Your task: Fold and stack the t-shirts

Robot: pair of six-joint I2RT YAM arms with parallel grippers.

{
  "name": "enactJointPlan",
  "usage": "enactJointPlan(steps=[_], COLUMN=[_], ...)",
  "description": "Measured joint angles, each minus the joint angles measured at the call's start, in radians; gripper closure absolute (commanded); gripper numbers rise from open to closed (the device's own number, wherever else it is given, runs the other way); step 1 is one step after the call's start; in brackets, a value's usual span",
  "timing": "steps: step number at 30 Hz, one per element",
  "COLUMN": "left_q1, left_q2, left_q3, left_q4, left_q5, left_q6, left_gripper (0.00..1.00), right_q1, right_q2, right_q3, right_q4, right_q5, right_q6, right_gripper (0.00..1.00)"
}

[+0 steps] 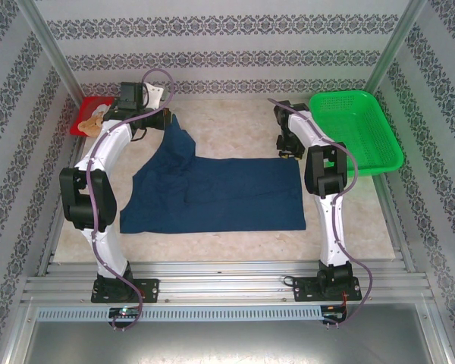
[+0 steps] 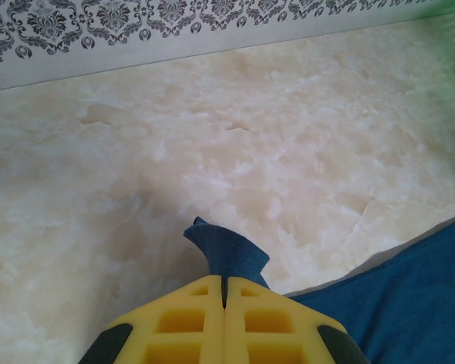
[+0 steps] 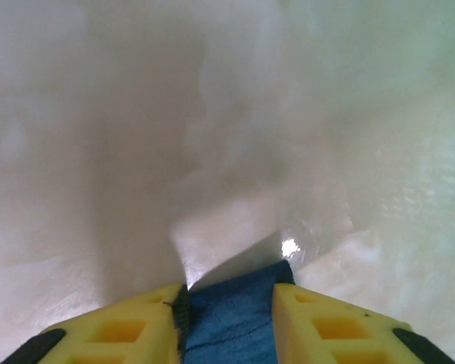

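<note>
pinching a raised corner of the navy t-shirt point(image 1: 220, 193) near the bench's point(image 1: 235, 125) far left, the left gripper point(image 2: 224, 292) is clamped on cloth. the right gripper point(image 3: 231, 292) straddles its far right corner, jaws parted. the shirt lies mostly spread mid-bench and the red tray point(image 1: 91, 114) sits in the far left corner, so folding looks barely begun.

Right wrist view. The right hand point(image 3: 229, 294) sat at the near edge of the frame, its two yellow fingers point(image 3: 121, 332) standing apart with black pads at their outer near corners. A corner of the blue t-shirt point(image 3: 235, 322) filled the gap between them, and its far edge ended just past the fingertips. Whether the cloth was pinched could not be told. Beyond lay the pale, marbled surface point(image 3: 212, 114), out of focus. A dark shadow ran left from the cloth's tip. A small bright glint point(image 3: 290, 247) showed just beyond the cloth's right corner.
</note>
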Motion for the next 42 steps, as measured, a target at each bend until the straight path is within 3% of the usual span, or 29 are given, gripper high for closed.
enactJointPlan(steps=[8, 19, 27, 42], left_q1=[0.000, 0.014, 0.027, 0.054], left_q2=[-0.013, -0.046, -0.052, -0.167], left_q3=[-0.013, -0.034, -0.034, -0.103], left_q4=[0.000, 0.000, 0.000, 0.002], left_q5=[-0.001, -0.016, -0.030, -0.030], left_q6=[0.001, 0.011, 0.011, 0.011], left_gripper=[1.00, 1.00, 1.00, 1.00], right_q1=[0.002, 0.002, 0.002, 0.008], right_q2=[0.018, 0.015, -0.069, -0.302], right_q3=[0.034, 0.032, -0.023, -0.291], right_q4=[-0.032, 0.004, 0.069, 0.250], right_q5=[-0.014, -0.018, -0.026, -0.061], right_q6=[0.017, 0.013, 0.011, -0.014], right_gripper=[1.00, 1.00, 1.00, 1.00])
